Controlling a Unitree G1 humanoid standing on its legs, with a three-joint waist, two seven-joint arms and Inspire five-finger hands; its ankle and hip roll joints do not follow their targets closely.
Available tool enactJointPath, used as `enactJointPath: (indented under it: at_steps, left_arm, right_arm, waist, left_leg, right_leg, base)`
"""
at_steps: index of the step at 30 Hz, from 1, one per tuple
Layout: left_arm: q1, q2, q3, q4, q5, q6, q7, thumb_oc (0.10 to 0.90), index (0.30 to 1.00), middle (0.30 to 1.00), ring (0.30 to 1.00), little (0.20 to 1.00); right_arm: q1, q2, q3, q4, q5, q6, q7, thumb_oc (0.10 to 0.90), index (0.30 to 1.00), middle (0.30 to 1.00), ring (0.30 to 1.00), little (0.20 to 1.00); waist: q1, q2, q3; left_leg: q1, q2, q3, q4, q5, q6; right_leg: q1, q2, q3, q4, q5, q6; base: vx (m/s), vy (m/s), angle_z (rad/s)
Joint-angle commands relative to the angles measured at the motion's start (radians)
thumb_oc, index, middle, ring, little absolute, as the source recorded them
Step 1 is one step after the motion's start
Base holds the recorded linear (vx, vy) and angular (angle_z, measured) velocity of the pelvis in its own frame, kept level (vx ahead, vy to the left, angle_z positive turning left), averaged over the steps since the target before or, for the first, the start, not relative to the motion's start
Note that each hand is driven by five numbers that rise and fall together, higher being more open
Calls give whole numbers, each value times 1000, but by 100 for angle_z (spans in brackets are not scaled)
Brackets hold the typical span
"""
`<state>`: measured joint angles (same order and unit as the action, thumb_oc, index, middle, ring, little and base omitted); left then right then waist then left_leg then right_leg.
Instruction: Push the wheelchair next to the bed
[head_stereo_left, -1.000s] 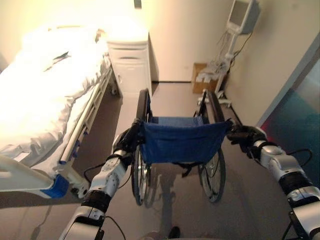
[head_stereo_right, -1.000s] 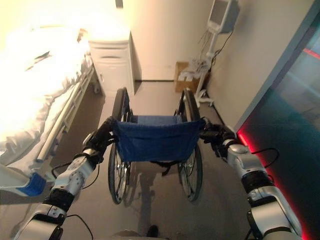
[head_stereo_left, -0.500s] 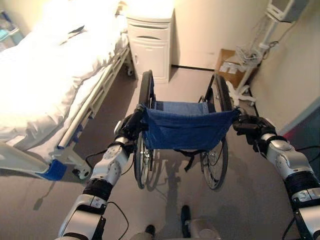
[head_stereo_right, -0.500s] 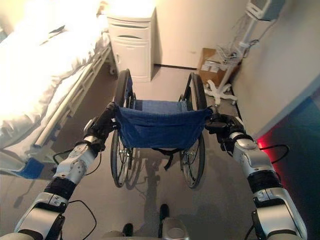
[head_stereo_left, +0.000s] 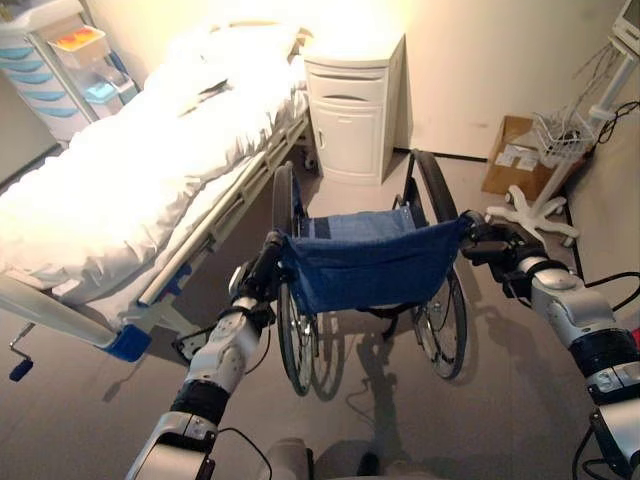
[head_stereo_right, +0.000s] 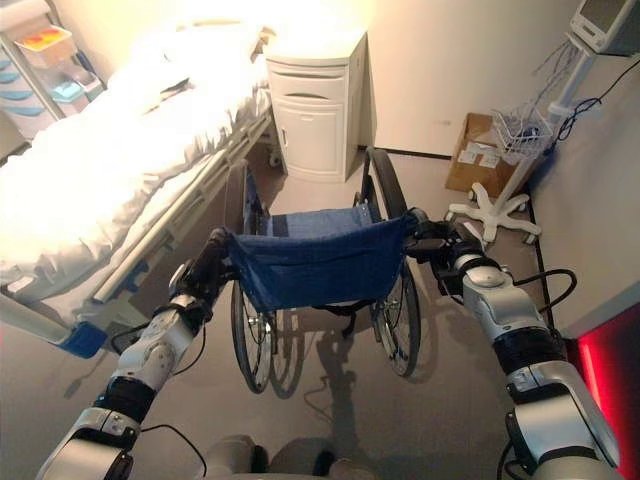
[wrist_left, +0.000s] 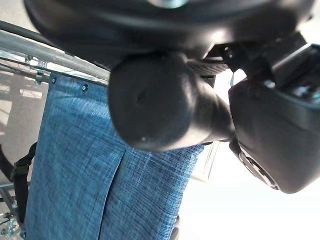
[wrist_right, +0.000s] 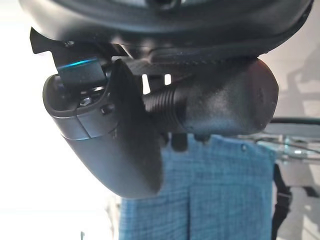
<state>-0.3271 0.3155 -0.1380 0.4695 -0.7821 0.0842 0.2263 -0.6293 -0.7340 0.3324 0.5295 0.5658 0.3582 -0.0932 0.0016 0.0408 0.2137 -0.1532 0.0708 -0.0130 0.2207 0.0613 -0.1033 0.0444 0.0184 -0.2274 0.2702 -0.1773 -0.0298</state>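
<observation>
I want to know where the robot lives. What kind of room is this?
Most likely a hospital room. There is a railed bed with white covers, a wheelchair with a blue seat, and a white bedside cabinet.

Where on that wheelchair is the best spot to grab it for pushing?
By the two push handles at the top of the blue backrest of the wheelchair, coming from behind. They stick out rearward on either side, and the left robot hand and right robot hand are each wrapped round one.
</observation>
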Motion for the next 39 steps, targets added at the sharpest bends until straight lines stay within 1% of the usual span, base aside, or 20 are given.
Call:
enactJointPath:
  at_steps: [1,3,5,9,10,13,14,15,16,18,19,21,22,24,26,27,29,31,34,39]
  left_arm:
    - [-86,72,-25,-47,-16,-52,2,400,300,300,300,300]
    - [-72,80,-18,-61,-15,-51,-4,400,300,300,300,300]
    - [-51,90,-3,-77,-20,-46,-13,400,300,300,300,300]
    - [-64,92,2,-49,-24,-57,9,400,300,300,300,300]
    - [-93,94,-5,-23,-24,-56,13,400,300,300,300,300]
    - [-120,81,-16,-1,-27,-60,6,400,300,300,300,300]
    - [-123,76,-18,1,-26,-64,4,400,300,300,300,300]
    - [-129,64,-25,4,-16,-71,0,400,300,300,300,300]
    - [-129,63,-26,4,-15,-73,0,400,300,300,300,300]
    - [-133,50,-31,4,3,-85,3,400,300,300,300,300]
    - [-133,50,-31,2,4,-86,3,400,300,300,300,300]
    - [-141,42,-30,-11,16,-76,14,400,300,300,300,300]
    - [-140,43,-31,-20,28,-70,11,400,300,300,300,300]
    - [-135,53,-35,-36,31,-69,12,400,300,300,300,300]
    - [-131,57,-39,-48,28,-71,20,400,300,300,300,300]
    - [-133,67,-41,-58,24,-69,35,400,300,300,300,300]
    - [-137,70,-38,-58,26,-59,35,400,300,300,300,300]
    - [-136,67,-32,-59,37,-47,34,400,300,300,300,300]
    - [-138,55,-44,-42,47,-48,40,400,300,300,300,300]
    - [-145,57,-48,-30,34,-47,64,400,300,300,300,300]
  right_arm:
    - [-67,291,58,-88,113,-125,83,400,300,300,300,300]
    - [-55,285,56,-91,106,-128,98,400,300,300,300,300]
    - [-36,273,55,-96,103,-131,123,400,300,300,300,300]
    - [-40,280,60,-76,99,-130,181,400,300,300,300,300]
    - [-35,280,64,-71,107,-140,195,400,300,300,300,300]
    - [-20,282,53,-70,110,-160,198,400,300,300,300,300]
    - [-10,284,49,-69,106,-171,199,400,300,300,300,300]
    - [13,285,33,-76,86,-185,207,400,300,300,300,300]
    - [16,285,31,-78,84,-186,208,400,300,300,300,300]
    - [26,282,18,-84,79,-187,213,400,300,300,300,300]
    - [23,283,17,-83,80,-186,212,400,300,300,300,300]
    - [4,295,16,-75,79,-177,209,400,300,300,300,300]
    - [-13,304,19,-66,78,-174,202,400,300,300,300,300]
    - [-38,306,26,-60,92,-172,193,400,300,300,300,300]
    - [-45,303,32,-60,103,-175,189,400,300,300,300,300]
    - [-58,304,38,-61,118,-178,179,400,300,300,300,300]
    - [-69,306,39,-59,125,-174,172,400,300,300,300,300]
    - [-78,308,31,-52,124,-167,179,400,300,300,300,300]
    - [-98,319,44,-31,130,-167,165,400,300,300,300,300]
    - [-108,328,52,-11,121,-170,159,400,300,300,300,300]
  waist:
    - [118,-74,-69]
    - [128,-73,-69]
    - [142,-71,-78]
    - [158,-79,-96]
    - [169,-88,-111]
    - [176,-106,-123]
    - [177,-110,-123]
    - [173,-110,-123]
    - [172,-110,-124]
    - [159,-95,-120]
    - [157,-94,-120]
    - [156,-87,-117]
    - [153,-81,-113]
    - [140,-78,-100]
    - [131,-79,-90]
    - [113,-88,-77]
    - [106,-90,-73]
    - [107,-88,-76]
    - [111,-90,-93]
    - [111,-91,-113]
  left_leg:
    - [-2,-74,22,-230,158,25]
    - [-15,-69,26,-269,180,19]
    - [-31,-69,51,-280,177,21]
    - [-6,-72,57,-212,114,46]
    - [6,-80,59,-189,82,67]
    - [14,-106,50,-174,61,98]
    - [17,-117,44,-169,55,109]
    - [32,-141,27,-163,42,130]
    - [34,-144,26,-162,39,134]
    - [74,-160,21,-159,11,152]
    - [79,-162,23,-158,7,153]
    - [110,-161,30,-167,-5,155]
    - [138,-155,33,-179,-10,150]
    - [188,-148,26,-202,-23,144]
    - [206,-144,21,-211,-35,140]
    - [230,-154,6,-217,-61,142]
    - [245,-154,-6,-218,-77,147]
    - [255,-151,-14,-223,-82,152]
    - [268,-145,-9,-248,-71,144]
    - [286,-139,10,-258,-77,133]
  right_leg:
    - [191,-18,113,-279,154,43]
    - [217,-13,121,-279,138,42]
    - [251,-18,118,-273,108,46]
    - [282,-71,74,-254,78,76]
    - [292,-111,39,-231,75,103]
    - [277,-162,14,-148,121,138]
    - [264,-180,10,-104,156,146]
    - [213,-214,9,16,231,153]
    - [203,-220,10,36,238,154]
    - [127,-241,13,199,284,144]
    - [115,-245,15,211,287,143]
    - [81,-258,-9,170,270,132]
    - [55,-244,-26,97,245,128]
    - [-12,-216,-30,-23,243,128]
    - [-38,-198,-20,-94,252,133]
    - [-90,-174,11,-178,307,151]
    - [-112,-173,24,-175,322,155]
    - [-103,-172,30,-176,311,156]
    - [-52,-155,13,-233,303,156]
    - [2,-137,-6,-295,295,141]
  base:
    - [414,98,35]
    - [262,94,27]
    - [374,188,-32]
    - [325,232,-48]
    - [309,282,-75]
    - [215,237,0]
    - [207,281,47]
    - [181,256,45]
    - [212,292,57]
    - [222,269,56]
    - [226,220,54]
    - [157,71,20]
    - [162,-14,-35]
    - [124,-56,-41]
    - [83,-84,-20]
    - [92,-85,8]
    - [100,-92,36]
    - [80,-95,69]
    - [87,-127,43]
    - [58,-89,18]
